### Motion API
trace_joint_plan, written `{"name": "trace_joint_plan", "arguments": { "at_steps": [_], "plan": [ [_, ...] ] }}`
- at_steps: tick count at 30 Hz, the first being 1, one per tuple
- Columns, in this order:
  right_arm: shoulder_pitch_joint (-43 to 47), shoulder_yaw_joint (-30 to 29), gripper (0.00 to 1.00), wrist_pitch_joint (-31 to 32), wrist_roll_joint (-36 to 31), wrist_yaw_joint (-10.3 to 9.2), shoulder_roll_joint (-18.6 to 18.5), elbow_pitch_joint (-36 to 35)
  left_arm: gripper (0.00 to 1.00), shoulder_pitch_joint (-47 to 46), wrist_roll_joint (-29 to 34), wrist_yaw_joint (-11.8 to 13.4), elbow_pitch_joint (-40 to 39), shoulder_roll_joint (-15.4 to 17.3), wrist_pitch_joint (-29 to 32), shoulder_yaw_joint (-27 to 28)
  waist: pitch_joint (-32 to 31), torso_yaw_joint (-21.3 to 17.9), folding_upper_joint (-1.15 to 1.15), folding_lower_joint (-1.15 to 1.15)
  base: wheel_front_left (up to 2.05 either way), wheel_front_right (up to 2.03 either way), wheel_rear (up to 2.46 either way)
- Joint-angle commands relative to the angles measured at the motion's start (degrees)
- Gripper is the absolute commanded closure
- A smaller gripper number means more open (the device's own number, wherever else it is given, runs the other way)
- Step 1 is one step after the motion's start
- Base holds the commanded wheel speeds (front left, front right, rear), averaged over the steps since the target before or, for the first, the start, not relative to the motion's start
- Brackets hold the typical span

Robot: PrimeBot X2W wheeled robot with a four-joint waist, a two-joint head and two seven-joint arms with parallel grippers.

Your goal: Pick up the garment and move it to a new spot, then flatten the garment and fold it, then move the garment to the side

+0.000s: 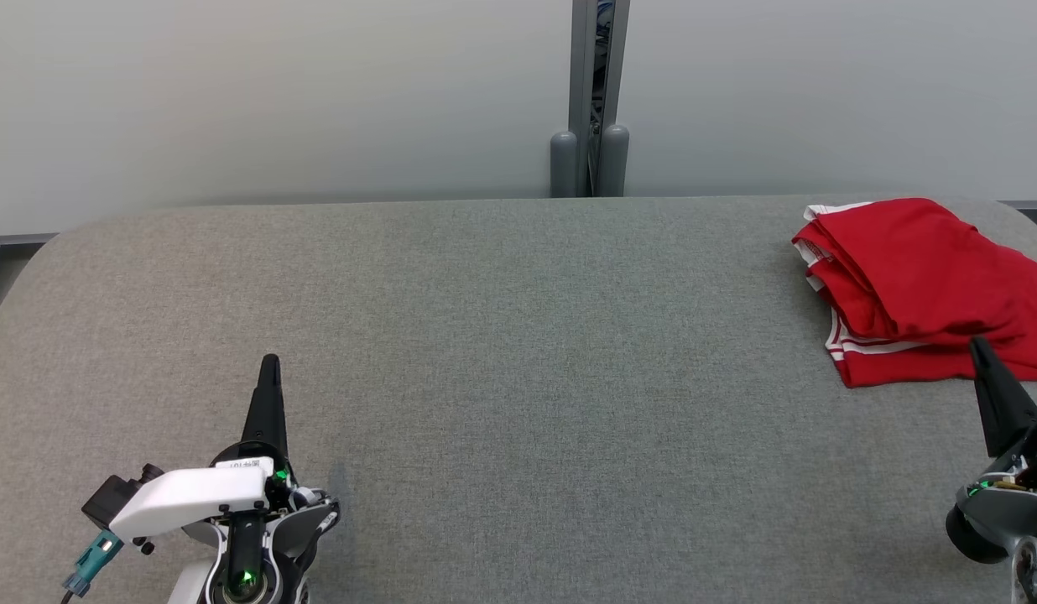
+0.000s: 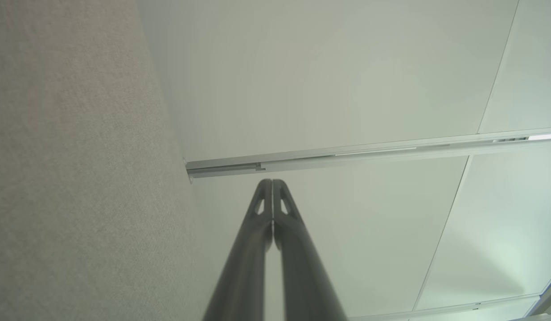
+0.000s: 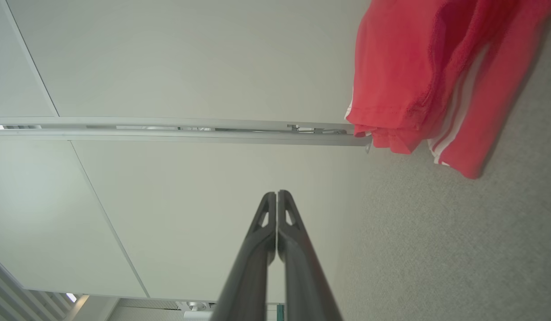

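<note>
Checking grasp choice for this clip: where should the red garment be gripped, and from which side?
Probably the red garment's near striped hem, approached from the robot's side by the right hand: that edge lies exposed on the table, closest to it.

The garment point(image 1: 921, 277) is red cloth with thin white stripes along its edges, folded into a rumpled, roughly rectangular bundle of several layers. It lies flat on the grey table point(image 1: 518, 377), at the far right near the rear rounded corner, striped hems facing left and front
</note>
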Motion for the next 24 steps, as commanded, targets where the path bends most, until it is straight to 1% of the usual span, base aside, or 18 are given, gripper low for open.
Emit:
{"name": "trace_joint_plan", "arguments": {
  "at_steps": [1,24],
  "plan": [
    [-0.37,-0.04,1.0,0.03,0.16,0.02,-0.48,0.02,1.0,-0.87,-0.22,-0.22,0.04,0.19,0.16,0.06,0.0,0.0,0.0,0.0,0.0,0.0,0.0],
    [-0.35,0.02,1.0,-0.03,0.21,0.02,-0.5,0.02,1.0,-0.87,-0.22,-0.22,0.03,0.19,0.15,0.06,0.0,0.0,0.0,0.0,0.0,0.0,0.0]
  ]
}}
